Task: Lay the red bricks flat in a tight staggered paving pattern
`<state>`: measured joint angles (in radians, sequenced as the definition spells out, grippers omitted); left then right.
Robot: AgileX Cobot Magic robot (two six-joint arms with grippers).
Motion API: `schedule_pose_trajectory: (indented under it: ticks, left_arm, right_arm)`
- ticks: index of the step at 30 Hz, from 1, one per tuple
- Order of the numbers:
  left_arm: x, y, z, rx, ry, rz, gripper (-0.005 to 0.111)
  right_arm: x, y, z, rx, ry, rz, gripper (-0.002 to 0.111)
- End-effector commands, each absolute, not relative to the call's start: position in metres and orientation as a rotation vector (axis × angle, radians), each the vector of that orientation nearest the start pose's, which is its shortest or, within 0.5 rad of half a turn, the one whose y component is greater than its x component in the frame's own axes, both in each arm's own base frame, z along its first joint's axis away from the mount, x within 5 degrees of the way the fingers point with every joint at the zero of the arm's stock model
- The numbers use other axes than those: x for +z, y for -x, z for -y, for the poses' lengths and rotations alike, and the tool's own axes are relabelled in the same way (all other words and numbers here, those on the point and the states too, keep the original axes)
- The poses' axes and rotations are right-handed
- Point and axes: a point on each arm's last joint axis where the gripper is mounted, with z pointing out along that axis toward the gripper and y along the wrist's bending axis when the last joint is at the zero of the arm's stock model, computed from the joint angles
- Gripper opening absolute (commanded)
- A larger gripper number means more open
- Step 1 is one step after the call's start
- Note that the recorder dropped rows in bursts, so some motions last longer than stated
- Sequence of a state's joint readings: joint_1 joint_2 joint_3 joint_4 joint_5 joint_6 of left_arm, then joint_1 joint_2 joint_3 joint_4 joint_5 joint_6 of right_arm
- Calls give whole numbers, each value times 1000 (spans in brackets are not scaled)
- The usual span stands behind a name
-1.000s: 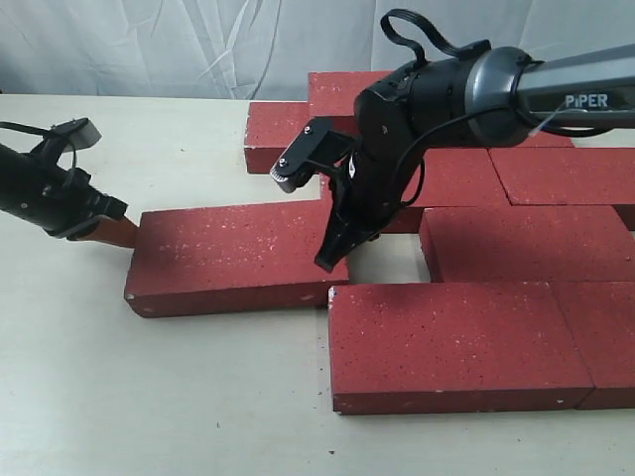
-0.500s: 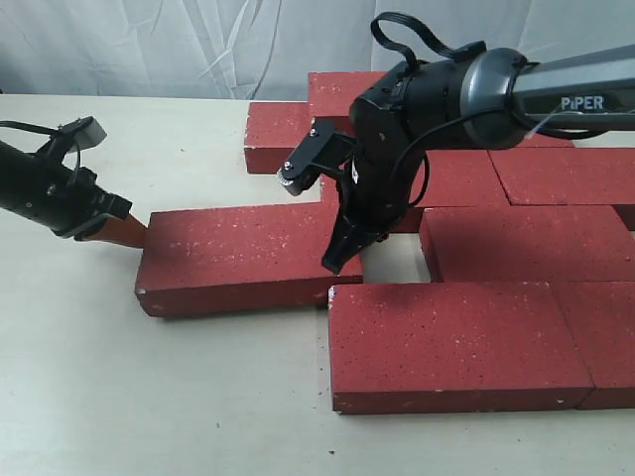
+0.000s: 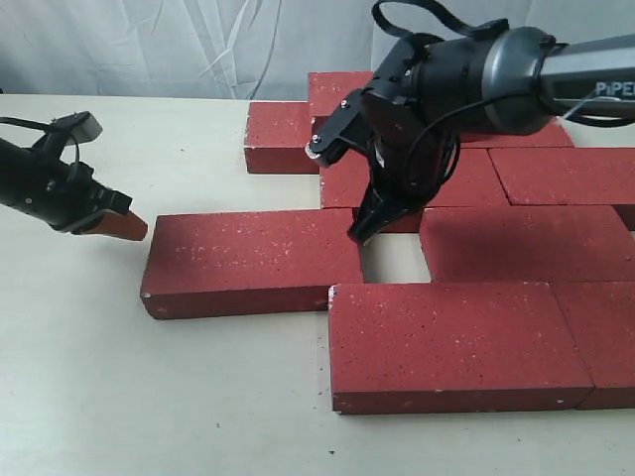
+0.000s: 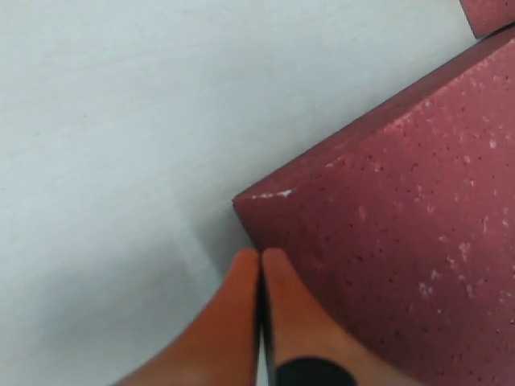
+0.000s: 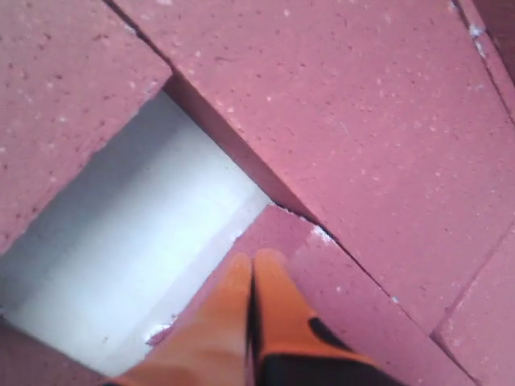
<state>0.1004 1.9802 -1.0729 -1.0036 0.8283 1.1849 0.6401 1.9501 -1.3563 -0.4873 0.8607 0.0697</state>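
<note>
Red bricks (image 3: pixel 451 342): at least eight are lying flat on the table, dark red with white flecks; most are sitting edge to edge in staggered rows on the right side.
Loose brick (image 3: pixel 253 260): is lying flat to the left of the group, its right end sitting close to the front brick's far left corner; the seam there is too narrow to judge for contact. In the left wrist view (image 4: pixel 402 225) only one corner and part of its top are showing.
Gap (image 3: pixel 394 260): bare table is showing between the loose brick's right end and the middle-row brick (image 3: pixel 526 243); the right wrist view (image 5: pixel 137 233) is showing it as a pale slot walled by brick sides.
Left gripper (image 3: pixel 117 226): is hanging low by the loose brick's left end, orange fingers pressed together with nothing between them (image 4: pixel 259 265); whether the tips are touching the brick cannot be told.
Right gripper (image 3: pixel 359 233): is pointing down at the gap's far left corner, fingers closed on each other and gripping nothing (image 5: pixel 252 265); contact with the brick beneath is not clear.
Back rows (image 3: pixel 283 134): the right arm's dark body is covering part of them, so their count and joints are hard to make out.
Right edge: the front-row brick (image 3: pixel 605 337) and the brick behind it (image 3: pixel 561 174) are running out of the picture.
Table (image 3: pixel 149 397): pale and plain.
White drape (image 3: pixel 149 45): is hanging behind the table.
</note>
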Motion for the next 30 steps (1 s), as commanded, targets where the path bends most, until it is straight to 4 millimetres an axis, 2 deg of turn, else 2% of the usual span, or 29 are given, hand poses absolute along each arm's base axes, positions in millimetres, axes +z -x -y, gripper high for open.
schedule_pose_trajectory:
  ticks: [1,4,7,8,11,14,16,18,22,26,30]
  left_arm:
    - [136,-353,23,-830,-468,-2600,0]
    - [132,-353,23,-828,-470,-2611,0]
    - [132,-353,23,-835,-470,-2613,0]
    - [132,-353,24,-845,-465,-2616,0]
    - [131,-353,29,-824,-469,-2635,0]
    - [126,-350,40,-748,-498,-2701,0]
    - [123,-349,40,-643,-503,-2760,0]
    - [121,-353,33,-530,-401,-2789,0]
    - [117,-350,36,-539,-399,-2815,0]
    - [117,-345,62,-559,-522,-2818,0]
    - [115,-346,75,-518,-564,-2784,0]
  right_arm:
    - [193,-331,-193,-380,1196,-2431,-1]
    - [198,-338,-172,-273,1111,-2328,-1]
    - [213,-338,-143,-143,882,-2348,-1]
    - [217,-332,-124,-137,875,-2391,-1]
    - [214,-320,-104,-82,940,-2519,-1]
    - [211,-313,-104,-10,1075,-2553,-1]
    - [215,-316,-106,-4,1049,-2509,-1]
    - [220,-320,-111,61,976,-2492,-1]
    - [223,-324,-114,85,922,-2452,-1]
    - [223,-323,-116,128,883,-2463,-1]
    - [223,-324,-116,127,882,-2461,-1]
